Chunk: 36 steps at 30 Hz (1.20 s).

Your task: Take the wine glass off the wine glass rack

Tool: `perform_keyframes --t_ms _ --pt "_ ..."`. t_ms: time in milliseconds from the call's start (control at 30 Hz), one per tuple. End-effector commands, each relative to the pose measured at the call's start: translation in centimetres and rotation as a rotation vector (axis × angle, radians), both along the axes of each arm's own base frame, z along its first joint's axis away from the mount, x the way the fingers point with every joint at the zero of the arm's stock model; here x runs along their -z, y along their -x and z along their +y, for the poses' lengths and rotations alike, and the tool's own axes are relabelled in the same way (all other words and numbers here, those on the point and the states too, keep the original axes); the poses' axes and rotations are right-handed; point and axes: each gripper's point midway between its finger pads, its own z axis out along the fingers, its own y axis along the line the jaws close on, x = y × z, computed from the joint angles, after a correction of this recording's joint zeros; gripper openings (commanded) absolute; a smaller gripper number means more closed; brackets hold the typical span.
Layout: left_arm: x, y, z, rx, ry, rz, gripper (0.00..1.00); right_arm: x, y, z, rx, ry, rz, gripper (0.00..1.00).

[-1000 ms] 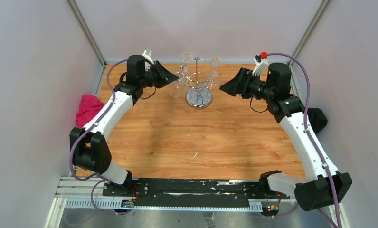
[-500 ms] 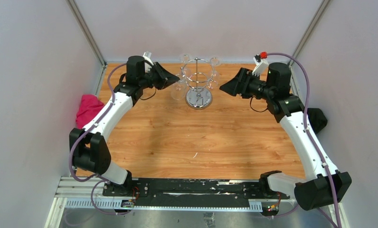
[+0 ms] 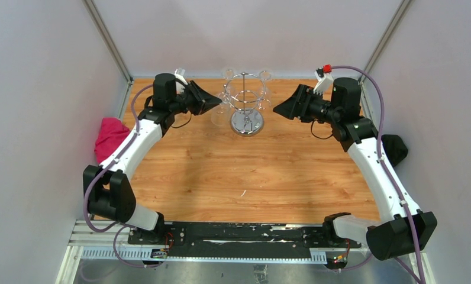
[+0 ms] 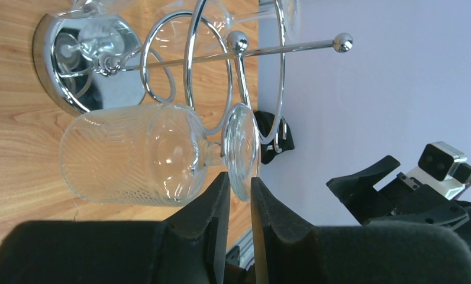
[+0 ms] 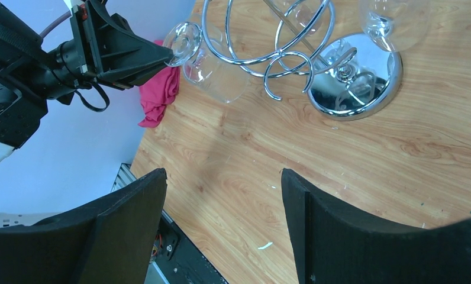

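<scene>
The chrome wine glass rack (image 3: 247, 97) stands at the back middle of the table on its mirrored base (image 4: 73, 65). My left gripper (image 4: 240, 186) is slightly open around the round foot of a clear wine glass (image 4: 132, 154), which hangs bowl-down at the rack's left side, its foot at the end of a looped hook. This glass also shows in the right wrist view (image 5: 212, 71) with the left gripper (image 5: 162, 56) on its foot. My right gripper (image 5: 222, 177) is open and empty, held in the air to the right of the rack (image 5: 292, 41).
Other glasses (image 3: 265, 76) hang on the rack's far and right hooks, one in the right wrist view (image 5: 396, 21). A pink cloth (image 3: 109, 135) lies at the table's left edge. A black object (image 3: 394, 148) sits at the right edge. Walls enclose the table closely.
My left arm has drawn slightly to the left with the glass foot between its parted fingers. The right arm has barely moved.
</scene>
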Motion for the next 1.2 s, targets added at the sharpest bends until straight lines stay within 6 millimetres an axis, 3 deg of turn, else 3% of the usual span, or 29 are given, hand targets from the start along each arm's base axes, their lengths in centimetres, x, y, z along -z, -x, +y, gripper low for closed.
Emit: perform_keyframes --t_ms 0,400,833,1167 --pt "-1.2 1.5 0.2 0.040 0.019 -0.010 0.24 -0.3 -0.3 -0.1 -0.001 -0.024 -0.005 0.76" --pt "-1.0 1.3 0.3 0.034 0.028 -0.011 0.19 -0.3 -0.2 -0.1 -0.002 -0.029 -0.001 0.75" --pt "-2.7 0.3 0.4 -0.006 0.058 -0.043 0.26 -0.6 0.0 0.0 -0.007 -0.038 -0.007 0.75" --pt "-1.8 -0.2 0.6 -0.025 0.041 -0.024 0.25 -0.5 0.2 0.0 -0.007 -0.041 -0.004 0.75"
